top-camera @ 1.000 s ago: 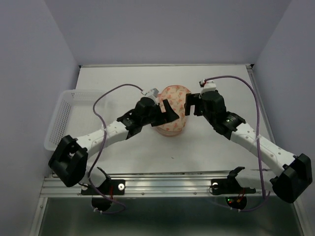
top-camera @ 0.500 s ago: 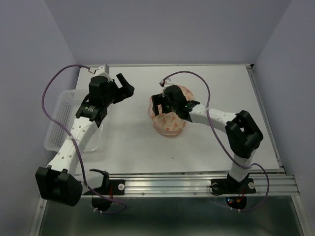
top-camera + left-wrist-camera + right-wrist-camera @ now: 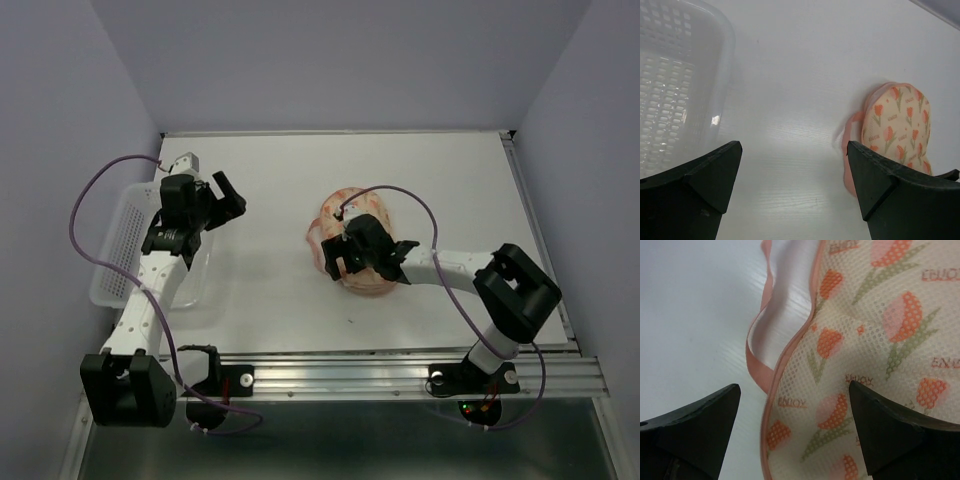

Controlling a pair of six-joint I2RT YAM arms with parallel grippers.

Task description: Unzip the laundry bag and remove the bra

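At the frame's left, a clear mesh basket (image 3: 122, 245) sits beside the left pincer (image 3: 228, 196), spread wide and empty above the tabletop (image 3: 450, 180). At centre, the tulip-print laundry bag (image 3: 358, 200) lies under the right pincer (image 3: 333, 258), which is wide open and grips nothing.

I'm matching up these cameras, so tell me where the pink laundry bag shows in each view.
Top external: laundry bag near the centre.
Left wrist: laundry bag at the right side.
Right wrist: laundry bag fills the right half.
Shared landmark: pink loop, left of the bag everywhere.
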